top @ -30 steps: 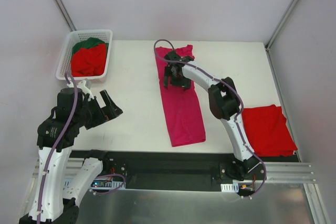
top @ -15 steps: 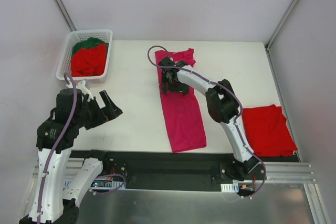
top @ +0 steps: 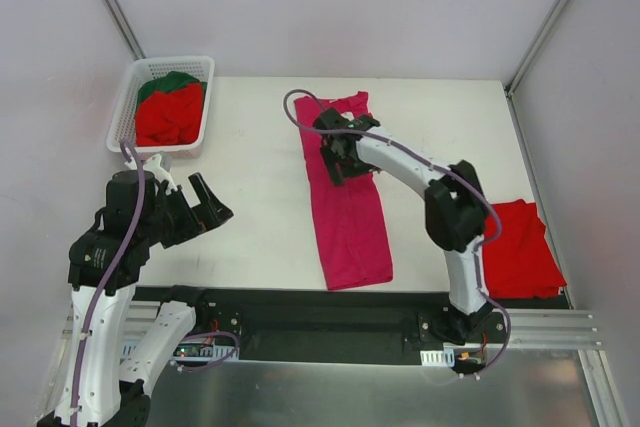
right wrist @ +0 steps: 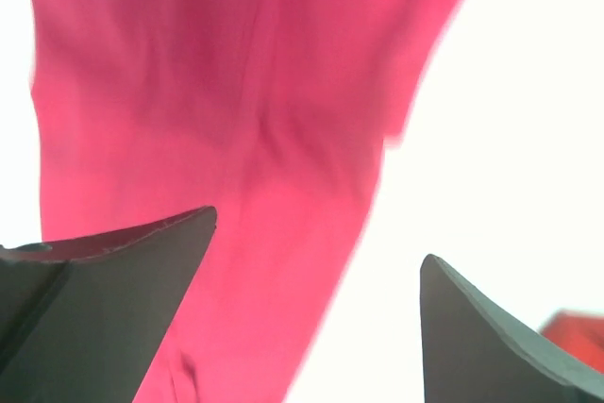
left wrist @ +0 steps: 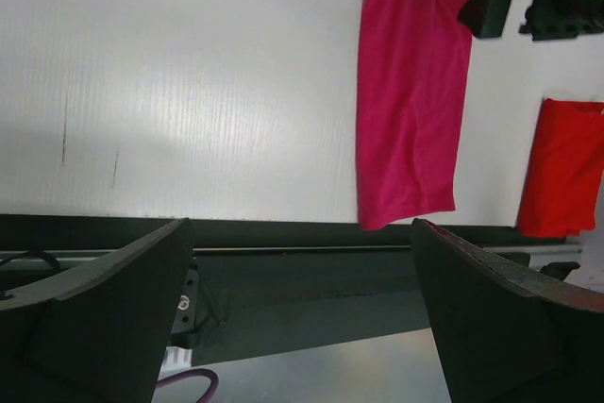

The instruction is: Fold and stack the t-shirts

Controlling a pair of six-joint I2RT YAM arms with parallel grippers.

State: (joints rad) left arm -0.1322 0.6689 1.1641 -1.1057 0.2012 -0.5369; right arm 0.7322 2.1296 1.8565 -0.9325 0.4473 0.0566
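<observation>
A white surface (top: 255,217) is enclosed by pale lilac-grey walls (top: 340,7) at its far edge and both sides. Slanted metal posts (top: 108,2) are seen at the far corners. A dark rail (top: 320,309) is fixed along the near edge, and a brushed metal plate (top: 330,392) is seen below it. Everything is evenly and softly lit.

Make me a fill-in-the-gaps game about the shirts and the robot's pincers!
The long t-shirt under the right pincer is ____ in colour.
In the white basket, the far t-shirt is dark ____.
The folded red t-shirt lies beside the ____ arm.
The left pincer holds nothing and its jaws stand ____.
Missing words: pink; green; right; open.
</observation>
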